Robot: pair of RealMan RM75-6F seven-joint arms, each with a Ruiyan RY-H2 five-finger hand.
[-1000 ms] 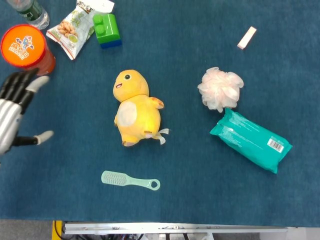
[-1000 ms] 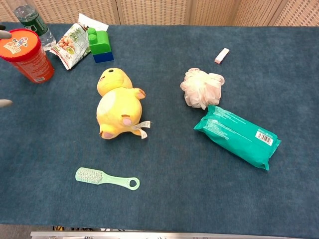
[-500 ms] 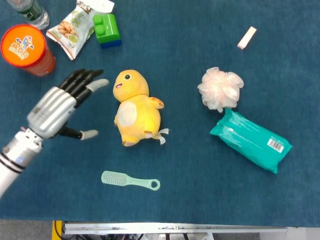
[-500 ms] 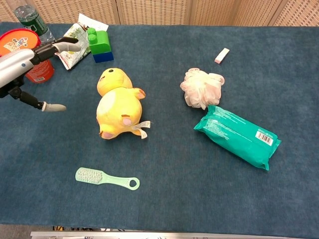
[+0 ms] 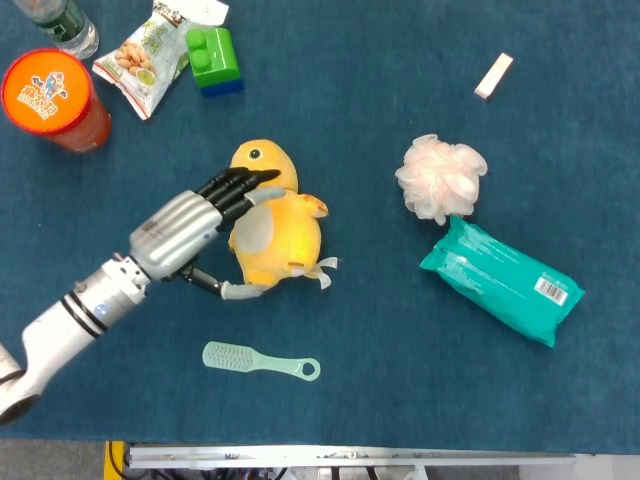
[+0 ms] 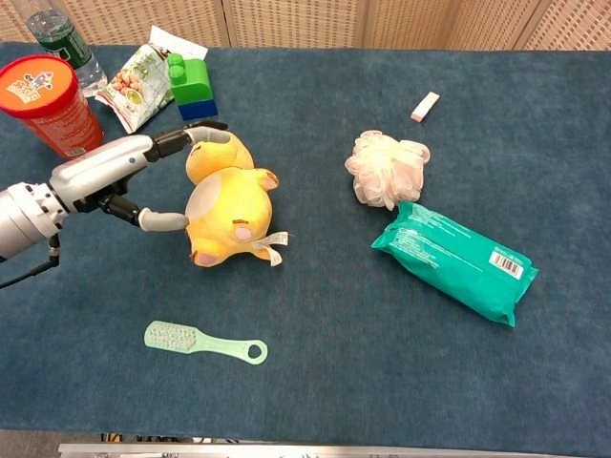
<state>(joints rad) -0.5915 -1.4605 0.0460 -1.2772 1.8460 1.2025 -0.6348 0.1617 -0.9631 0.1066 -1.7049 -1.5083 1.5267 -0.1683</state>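
Note:
A yellow plush chick lies on its back in the middle of the blue cloth. My left hand has come in from the left and is spread just above the toy's left side. Its dark fingers are over the neck below the head. Its thumb is above the edge of the lower body by the feet. The fingers stay apart and have not closed round the plush. My right hand shows in neither view.
Back left stand a red canister with an orange lid, a bottle, a snack bag and a green block. A mint brush lies near the front edge. To the right are a pink pouf, a teal wipes pack and a small pink eraser.
My left hand has swept in from the left edge toward the right and now hovers over the plush chick. Nothing else has moved.

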